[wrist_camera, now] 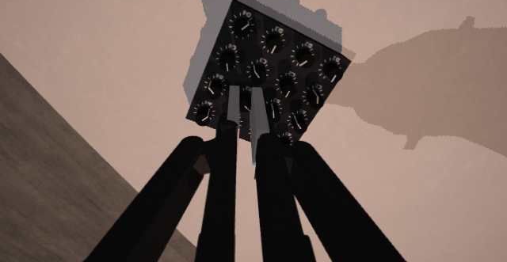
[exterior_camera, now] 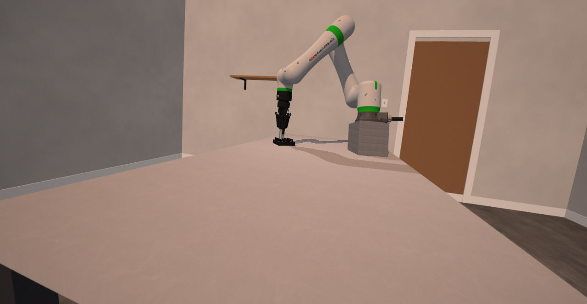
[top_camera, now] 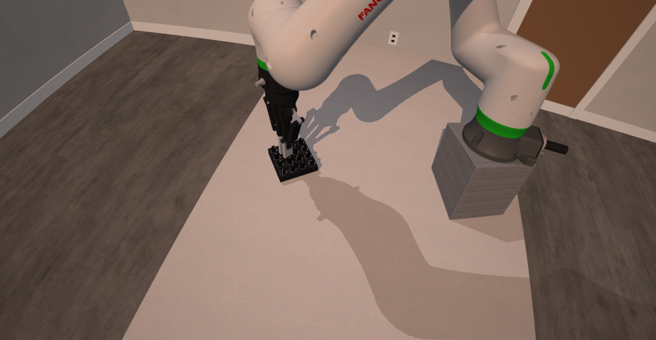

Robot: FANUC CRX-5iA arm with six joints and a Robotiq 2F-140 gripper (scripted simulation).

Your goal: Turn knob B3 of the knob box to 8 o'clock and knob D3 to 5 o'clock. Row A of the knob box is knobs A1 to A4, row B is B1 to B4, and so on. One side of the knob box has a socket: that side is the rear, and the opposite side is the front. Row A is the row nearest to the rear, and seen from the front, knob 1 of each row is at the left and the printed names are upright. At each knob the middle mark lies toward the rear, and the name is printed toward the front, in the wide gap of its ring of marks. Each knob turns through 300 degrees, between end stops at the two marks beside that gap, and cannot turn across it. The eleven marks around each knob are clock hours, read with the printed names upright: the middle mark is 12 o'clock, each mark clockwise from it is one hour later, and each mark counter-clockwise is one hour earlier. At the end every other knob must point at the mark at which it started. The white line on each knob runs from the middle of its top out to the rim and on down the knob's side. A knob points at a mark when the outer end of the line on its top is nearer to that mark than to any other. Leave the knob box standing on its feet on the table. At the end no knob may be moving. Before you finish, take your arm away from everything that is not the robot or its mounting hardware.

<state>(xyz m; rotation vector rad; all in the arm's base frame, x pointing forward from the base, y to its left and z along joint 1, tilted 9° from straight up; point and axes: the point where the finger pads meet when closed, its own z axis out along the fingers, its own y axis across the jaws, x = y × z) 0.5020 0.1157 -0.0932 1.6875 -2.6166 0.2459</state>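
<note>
While reaching down to the black knob box (top_camera: 298, 175) (exterior_camera: 284, 142) (wrist_camera: 259, 26) on the table (top_camera: 238, 246) (exterior_camera: 266, 220) (wrist_camera: 396, 1), had the Robotiq gripper (top_camera: 285, 153) (exterior_camera: 281, 138) (wrist_camera: 244, 101) almost closed, with knob B3 (wrist_camera: 247, 100) visible in the narrow gap but could not tell whether pinched; left knob D3 (wrist_camera: 274, 42) uncovered near the front edge

A plain room with a wooden door (top_camera: 575, 35) (exterior_camera: 449, 109) and a wall shelf (exterior_camera: 256, 77); its use is unclear.
</note>
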